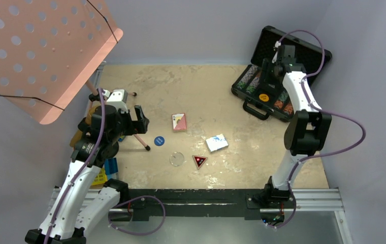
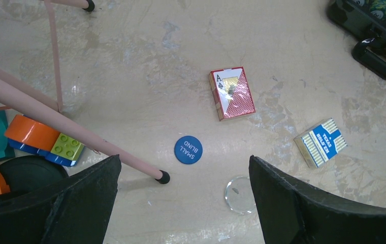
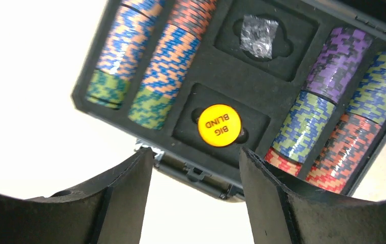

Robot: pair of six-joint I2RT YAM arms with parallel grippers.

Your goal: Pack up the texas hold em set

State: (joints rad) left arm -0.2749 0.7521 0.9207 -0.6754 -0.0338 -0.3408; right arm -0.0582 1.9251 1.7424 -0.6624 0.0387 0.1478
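Observation:
The black briefcase (image 1: 302, 47) lies open at the back right, with rows of coloured chips (image 3: 165, 56) in its foam. An orange "BIG BLIND" button (image 3: 219, 125) sits in a foam slot and also shows in the top view (image 1: 264, 96). My right gripper (image 3: 196, 152) hovers open and empty over the case's near edge. On the table lie a red deck (image 1: 179, 122), a blue deck (image 1: 216, 142), a blue "SMALL BLIND" button (image 2: 188, 149), a clear button (image 2: 239, 194) and a dark triangular marker (image 1: 199, 161). My left gripper (image 2: 185, 160) is open and empty above the blue button.
A pink perforated music stand (image 1: 38, 51) fills the back left; one leg with a black foot (image 2: 163, 177) ends just left of the blue button. Yellow and blue crates (image 1: 104, 170) and toy bricks (image 2: 66, 145) sit by the left arm. The briefcase handle (image 2: 379, 56) faces the table's middle.

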